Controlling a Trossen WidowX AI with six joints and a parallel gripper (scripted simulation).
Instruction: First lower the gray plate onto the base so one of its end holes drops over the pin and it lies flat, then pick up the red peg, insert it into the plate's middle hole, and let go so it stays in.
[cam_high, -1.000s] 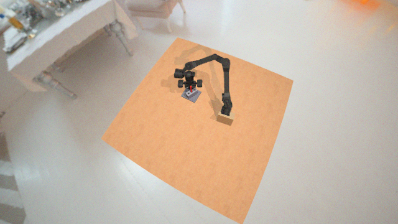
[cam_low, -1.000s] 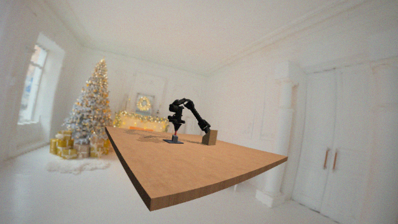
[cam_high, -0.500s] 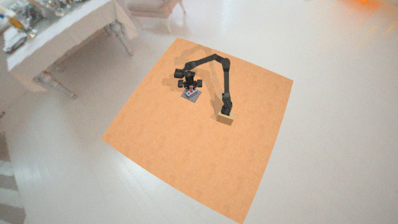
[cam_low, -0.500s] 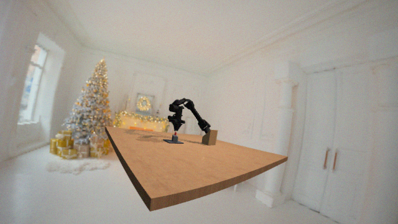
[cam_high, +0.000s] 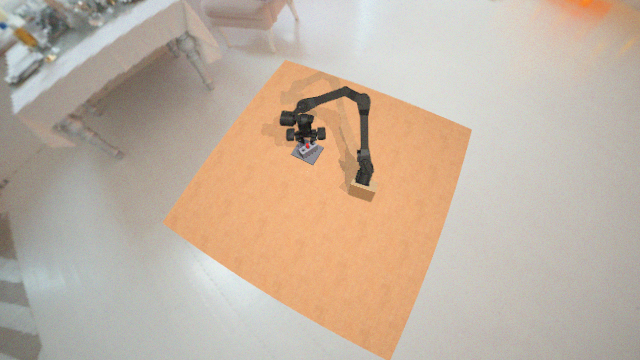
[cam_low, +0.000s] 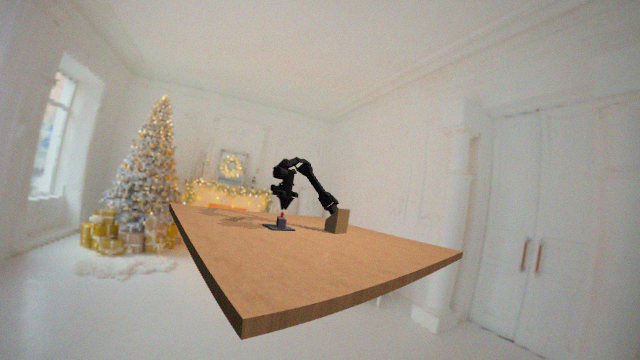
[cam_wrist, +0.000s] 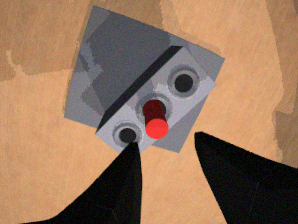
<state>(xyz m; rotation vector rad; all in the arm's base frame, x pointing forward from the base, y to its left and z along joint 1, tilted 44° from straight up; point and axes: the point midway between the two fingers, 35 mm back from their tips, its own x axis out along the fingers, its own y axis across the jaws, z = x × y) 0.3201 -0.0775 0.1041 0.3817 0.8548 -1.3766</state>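
Observation:
The gray plate, a thick bar with three holes, lies across the flat gray base. Both end holes look dark, and I cannot make out the pin in either. The red peg stands in the plate's middle hole, with its upper part sticking up above the plate. Its depth in the hole is hidden. My gripper is open and empty, with its fingertips apart above the peg. The left fingertip overlaps the near end hole's edge in the wrist view.
The arm's tan mounting block stands on the wooden table top, to the right of the base. The arm arches from the block over to the base. The table's far left edge lies beyond the gripper in the top view.

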